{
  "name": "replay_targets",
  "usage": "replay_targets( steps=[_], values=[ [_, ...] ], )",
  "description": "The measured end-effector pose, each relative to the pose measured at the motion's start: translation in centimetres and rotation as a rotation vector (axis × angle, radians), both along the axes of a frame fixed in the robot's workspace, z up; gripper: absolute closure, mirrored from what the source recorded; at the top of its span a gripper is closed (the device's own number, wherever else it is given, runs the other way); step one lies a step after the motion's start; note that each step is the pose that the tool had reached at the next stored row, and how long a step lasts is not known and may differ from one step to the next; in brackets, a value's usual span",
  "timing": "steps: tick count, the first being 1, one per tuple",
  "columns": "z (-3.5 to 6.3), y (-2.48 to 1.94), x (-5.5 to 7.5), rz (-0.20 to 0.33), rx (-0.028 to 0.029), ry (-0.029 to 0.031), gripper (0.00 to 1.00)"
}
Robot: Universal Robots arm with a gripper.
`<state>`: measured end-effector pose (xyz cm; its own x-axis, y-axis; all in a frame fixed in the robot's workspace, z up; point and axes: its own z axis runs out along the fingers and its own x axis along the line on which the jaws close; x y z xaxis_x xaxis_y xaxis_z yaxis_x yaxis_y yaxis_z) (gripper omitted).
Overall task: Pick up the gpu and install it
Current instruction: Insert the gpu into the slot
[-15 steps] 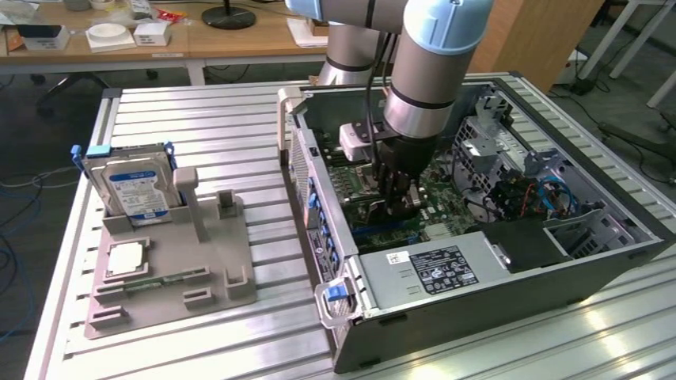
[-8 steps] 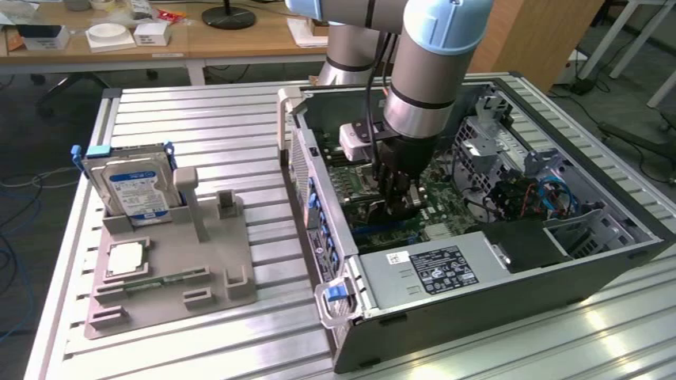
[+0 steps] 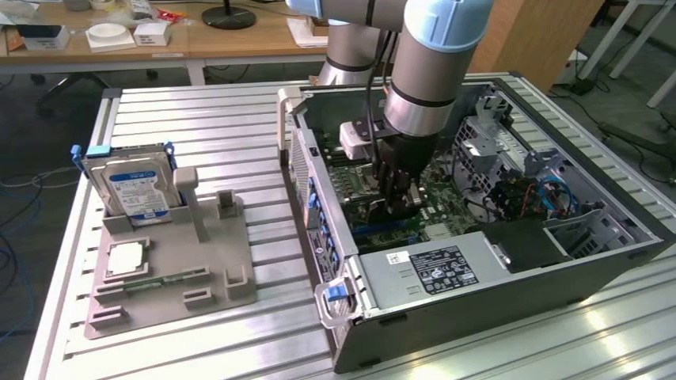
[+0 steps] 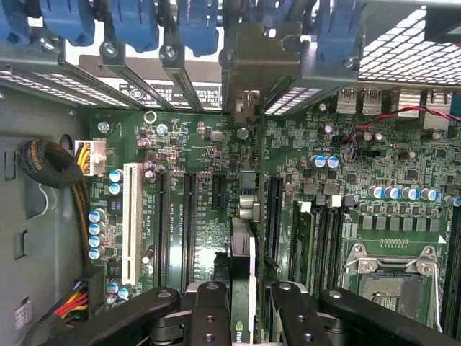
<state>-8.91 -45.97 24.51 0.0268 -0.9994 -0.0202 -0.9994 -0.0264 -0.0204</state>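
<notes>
My gripper [image 3: 395,204] reaches down into the open computer case [image 3: 591,269], just above the green motherboard [image 3: 354,190]. In the wrist view the gpu [image 4: 243,252] is seen edge-on as a thin dark card running away from the gripper [image 4: 243,306]. Both black fingers [image 4: 209,317] press on its two faces. The card's metal end strip [image 4: 248,68] stands at the case's rear slot openings, among the blue retainer clips [image 4: 194,25]. The card hangs over the motherboard between two long black slots [image 4: 274,216]; whether it is seated cannot be told.
Left of the case, a grey fixture [image 3: 206,273] holds the silver hard drive [image 3: 132,186], a processor chip [image 3: 125,257] and a green memory stick [image 3: 169,279]. Inside the case are the power supply [image 3: 444,269], drive cage [image 3: 507,150], processor socket [image 4: 392,285] and a cable bundle [image 4: 50,162].
</notes>
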Motion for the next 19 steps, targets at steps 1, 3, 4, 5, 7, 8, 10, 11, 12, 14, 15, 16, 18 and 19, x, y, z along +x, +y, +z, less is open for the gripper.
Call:
replay_targets(
  steps=[1, 3, 4, 5, 7, 8, 10, 11, 12, 14, 15, 16, 18, 19],
  values=[
    [0.00, 0.00, 0.00, 0.000, 0.0001, 0.0000, 0.73],
    [0.03, -0.01, 0.00, 0.000, -0.0003, -0.0002, 0.73],
    [0.03, -0.01, 0.00, 0.000, -0.0003, -0.0006, 0.73],
    [0.03, -0.01, 0.00, 0.000, -0.0002, -0.0009, 0.73],
    [0.03, -0.01, 0.01, 0.000, -0.0004, -0.0010, 0.73],
    [0.04, -0.01, 0.05, 0.000, -0.0005, -0.0008, 0.73],
    [0.04, -0.01, 0.19, 0.000, -0.0004, -0.0010, 0.73],
    [0.04, -0.01, 0.28, 0.000, -0.0003, -0.0010, 0.73],
    [0.04, -0.01, 0.29, -0.001, -0.0004, -0.0009, 0.73],
    [0.03, -0.01, 0.27, -0.001, -0.0003, -0.0010, 0.73],
    [0.03, 0.00, 0.25, -0.001, -0.0003, -0.0010, 0.73],
    [0.03, 0.00, 0.23, -0.001, -0.0003, -0.0010, 0.73],
    [0.03, -0.01, 0.22, -0.001, -0.0002, -0.0011, 0.73],
    [0.03, -0.01, 0.17, -0.002, -0.0003, -0.0012, 0.73]
  ],
)
